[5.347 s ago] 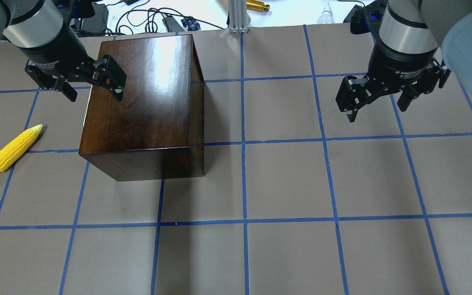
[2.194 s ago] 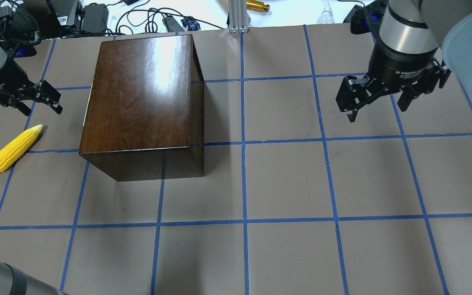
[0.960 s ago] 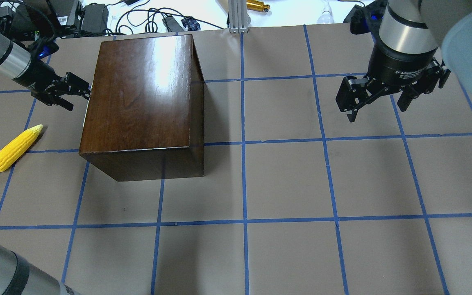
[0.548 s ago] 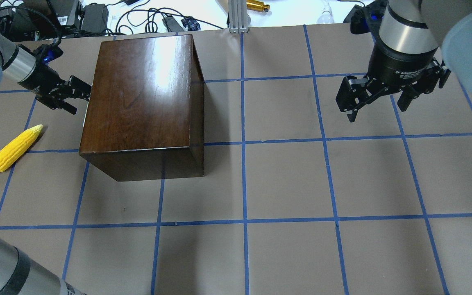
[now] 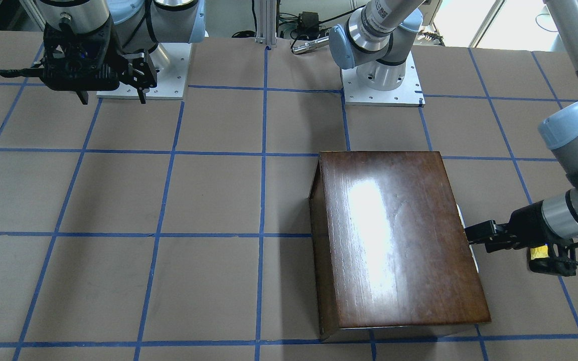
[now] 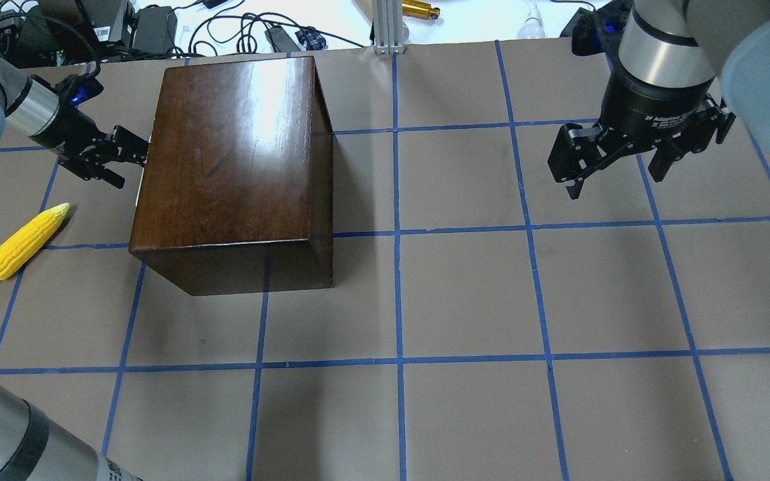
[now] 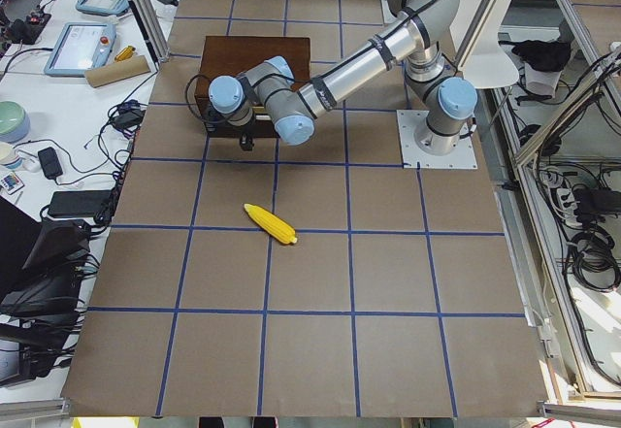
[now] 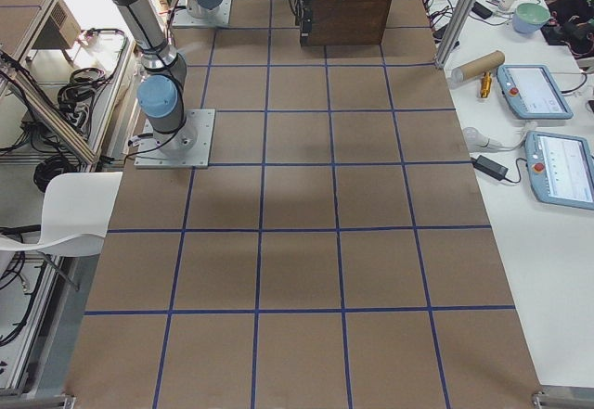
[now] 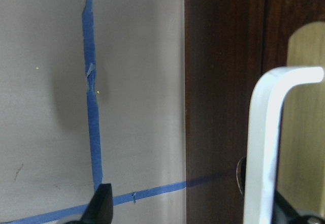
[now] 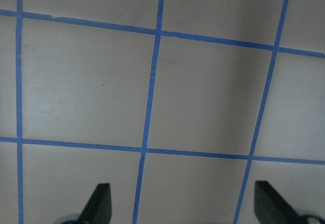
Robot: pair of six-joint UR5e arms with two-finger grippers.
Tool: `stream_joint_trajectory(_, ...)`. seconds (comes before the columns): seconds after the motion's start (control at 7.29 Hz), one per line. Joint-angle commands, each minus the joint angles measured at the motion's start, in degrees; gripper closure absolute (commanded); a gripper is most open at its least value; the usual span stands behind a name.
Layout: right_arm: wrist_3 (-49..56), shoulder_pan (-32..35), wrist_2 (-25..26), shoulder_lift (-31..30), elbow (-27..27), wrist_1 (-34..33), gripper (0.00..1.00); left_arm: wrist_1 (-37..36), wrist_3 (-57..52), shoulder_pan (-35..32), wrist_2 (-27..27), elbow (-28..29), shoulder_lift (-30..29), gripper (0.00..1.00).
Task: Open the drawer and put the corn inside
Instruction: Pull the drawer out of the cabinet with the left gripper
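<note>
Your left claw stands wide astride the pale metal handle of the shut dark-fronted wooden drawer, so clamp that stiff, likely slick bar mid-span; the yellow toy corn cob lies on the table left of it, right claw also wide.

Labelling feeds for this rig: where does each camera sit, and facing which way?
Front-facing: across the table, facing the robot; right arm, left arm.
Overhead: behind the robot, looking down; both arms, box, corn.
Exterior left: table's left end; left arm nearest.
Exterior right: opposite end; right arm nearest.
Left wrist: close on box's handle; jaws' tips.
Right wrist: down on table; jaws' tips.
Shared: overhead and exterior left show the corn.
</note>
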State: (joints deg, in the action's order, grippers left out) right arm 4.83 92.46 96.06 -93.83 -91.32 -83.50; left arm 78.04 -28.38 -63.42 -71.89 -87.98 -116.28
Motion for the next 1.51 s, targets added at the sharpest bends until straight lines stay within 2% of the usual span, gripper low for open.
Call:
stream_joint_trajectory(0.0, 0.00, 0.00, 0.00, 0.05, 0.00, 0.00, 0.00, -0.25, -0.19, 0.40, -0.61, 0.17, 0.01, 0.00)
stream_joint_trajectory(0.27, 0.00, 0.00, 0.00, -0.04, 0.00, 0.00, 0.00, -0.43, -0.45, 1.97, -3.25, 0.35, 0.01, 0.00)
stream_joint_trajectory(1.37, 0.00, 0.00, 0.00, -0.04, 0.00, 0.00, 0.00, -0.78, -1.15, 7.35, -3.96, 0.61, 0.01, 0.00)
